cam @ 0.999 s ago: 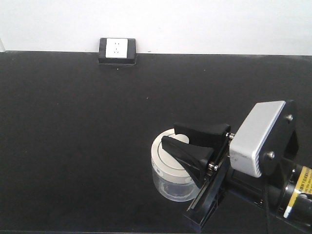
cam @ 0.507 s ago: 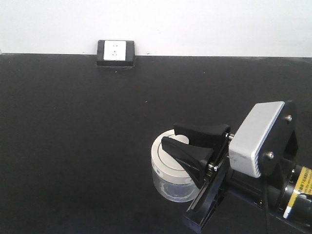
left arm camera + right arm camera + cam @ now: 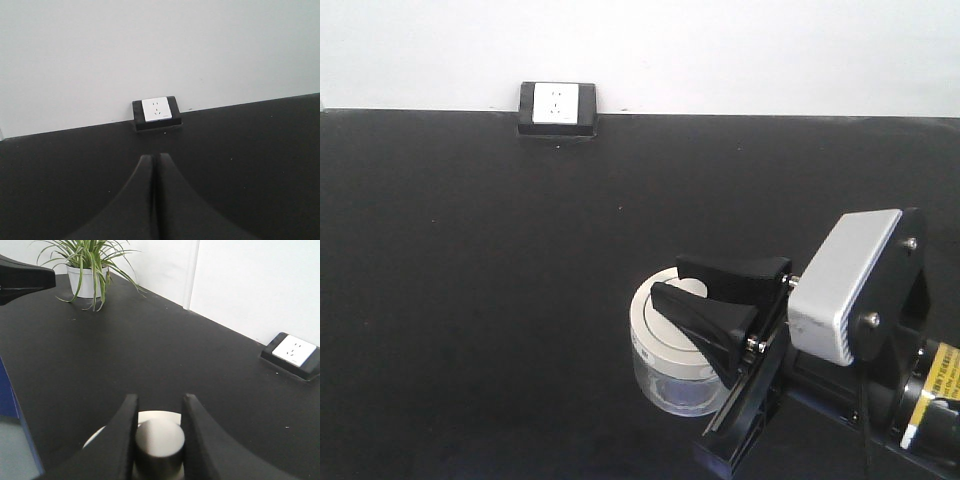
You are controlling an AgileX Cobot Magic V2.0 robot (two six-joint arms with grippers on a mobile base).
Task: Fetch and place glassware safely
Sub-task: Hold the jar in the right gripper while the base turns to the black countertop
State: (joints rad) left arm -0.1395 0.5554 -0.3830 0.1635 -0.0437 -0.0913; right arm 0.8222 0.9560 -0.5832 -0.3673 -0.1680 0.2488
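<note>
My right gripper point(image 3: 667, 277) pinched the grey centre knob point(image 3: 160, 440) of the round off-white lid point(image 3: 655, 335) between its two fingers. The small squat clear glass jar point(image 3: 670, 388) was held up by them above the black tabletop point(image 3: 470, 300), and I judged this hold spared the glass wall. My left gripper point(image 3: 154, 162) idled, fingers pressed together on nothing.

Lab-like room: black benchtop point(image 3: 470, 250), white wall point(image 3: 740, 50), surface socket box point(image 3: 558, 106), potted plant point(image 3: 90, 267).

The squat clear glass jar point(image 3: 672, 388) is held upright at five o'clock above the black tabletop point(image 3: 470, 300), round off-white lid point(image 3: 650, 325) on, its centre knob point(image 3: 159, 441) sitting pinched in the right gripper point(image 3: 667, 277).
</note>
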